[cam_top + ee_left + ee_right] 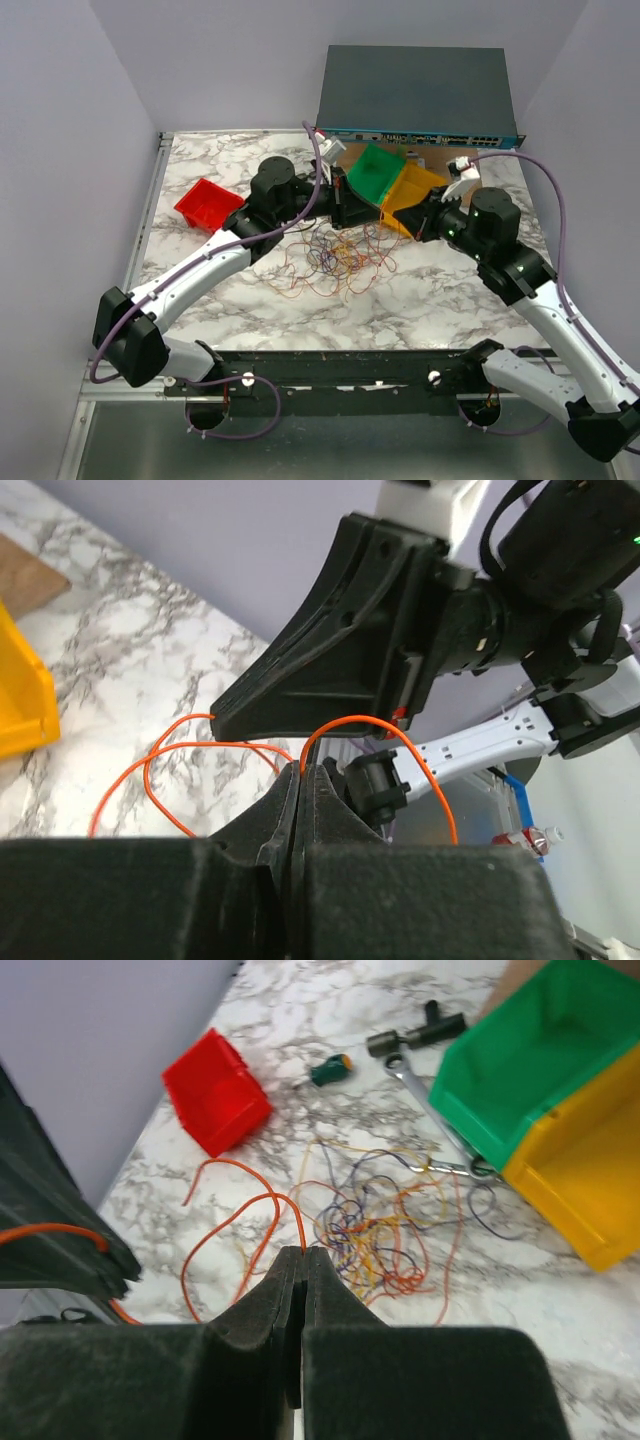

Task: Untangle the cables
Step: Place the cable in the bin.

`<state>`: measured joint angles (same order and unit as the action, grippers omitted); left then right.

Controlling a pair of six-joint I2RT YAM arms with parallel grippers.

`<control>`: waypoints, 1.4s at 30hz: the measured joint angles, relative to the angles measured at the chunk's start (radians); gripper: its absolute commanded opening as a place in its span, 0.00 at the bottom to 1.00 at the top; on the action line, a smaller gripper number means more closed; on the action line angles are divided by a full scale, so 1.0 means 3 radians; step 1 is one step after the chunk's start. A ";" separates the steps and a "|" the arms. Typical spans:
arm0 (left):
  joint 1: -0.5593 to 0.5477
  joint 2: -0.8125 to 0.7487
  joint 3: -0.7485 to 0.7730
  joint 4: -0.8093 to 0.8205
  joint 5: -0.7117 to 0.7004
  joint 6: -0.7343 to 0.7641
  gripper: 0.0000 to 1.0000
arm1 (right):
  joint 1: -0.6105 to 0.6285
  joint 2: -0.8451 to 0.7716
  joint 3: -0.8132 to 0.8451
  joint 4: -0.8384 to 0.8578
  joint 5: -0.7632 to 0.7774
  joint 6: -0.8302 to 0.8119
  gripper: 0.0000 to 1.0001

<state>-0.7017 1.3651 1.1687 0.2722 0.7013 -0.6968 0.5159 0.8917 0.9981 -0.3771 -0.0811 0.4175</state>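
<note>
The left jaws are pinching shut on an orange cable arching right from their tips; the right jaws, just ahead, are clamping what is likely the same strand. The right wrist view is showing the tangle lying beyond its jaws on the counter, slightly right.

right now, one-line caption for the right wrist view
Right gripper shut on an orange cable, the tangle of cables beyond, flanked by a red bin, green bin and yellow bin.
</note>
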 measured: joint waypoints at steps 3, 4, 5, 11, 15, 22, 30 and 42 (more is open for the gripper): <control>0.0055 -0.0024 0.0009 -0.0304 -0.0001 0.0048 0.00 | 0.0000 0.0136 -0.0018 0.0268 -0.0303 -0.0028 0.01; 0.0100 -0.0045 0.0009 -0.0401 -0.0003 0.0056 0.00 | 0.0000 0.0146 -0.0029 0.0352 -0.0389 -0.0029 0.01; 0.0163 -0.0069 0.0009 -0.0484 -0.0003 0.0058 0.00 | 0.0000 0.0243 -0.0042 0.0399 -0.0427 -0.0025 0.01; 0.0687 -0.0303 0.0009 -0.0988 -0.0200 0.0132 0.00 | 0.0058 0.0708 -0.0125 0.1019 -0.0657 0.0094 0.01; 0.1055 -0.0490 -0.0013 -0.1235 -0.0446 0.0165 0.00 | 0.0266 0.1194 0.0170 0.1214 -0.0654 0.0126 0.01; 0.1493 -0.0767 -0.0100 -0.1448 -0.0738 0.0164 0.00 | 0.0528 0.1960 0.1283 0.1334 -0.0646 0.0095 0.01; 0.1884 -0.0951 -0.0100 -0.1639 -0.1292 0.0165 0.00 | 0.0566 0.2684 0.2270 0.1429 -0.0684 0.0089 0.01; 0.2201 -0.0277 -0.0004 -0.1835 -0.2014 0.0268 0.00 | 0.0725 0.4164 0.3300 0.1372 -0.0507 0.0050 0.01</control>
<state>-0.0414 1.2819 1.1675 -0.2783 0.0971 -0.6163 0.7334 2.1410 1.9881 0.0345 -0.2333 0.4324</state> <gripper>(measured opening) 0.011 0.027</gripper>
